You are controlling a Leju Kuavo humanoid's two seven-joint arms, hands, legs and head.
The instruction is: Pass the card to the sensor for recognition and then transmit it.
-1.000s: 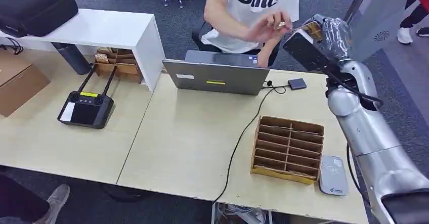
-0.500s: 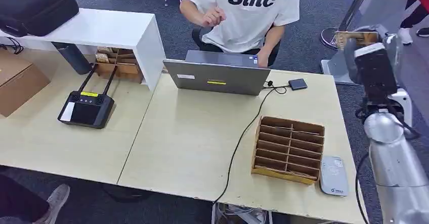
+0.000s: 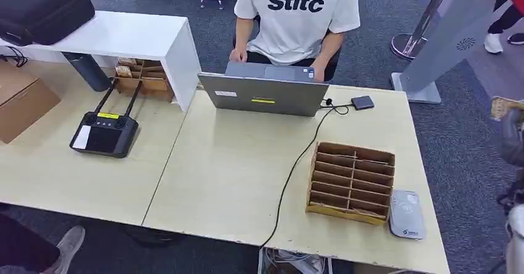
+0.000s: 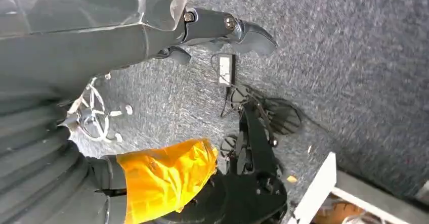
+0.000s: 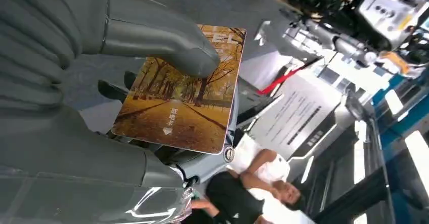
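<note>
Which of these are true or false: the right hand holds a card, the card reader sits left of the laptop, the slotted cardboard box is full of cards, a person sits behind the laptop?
1. The right hand holds the card. True.
2. The card reader sits left of the laptop. False: it lies by the table's near right corner, beside the slotted cardboard box.
3. The box is full of cards. False: its slots look empty.
4. A person sits behind the laptop. True.
</note>
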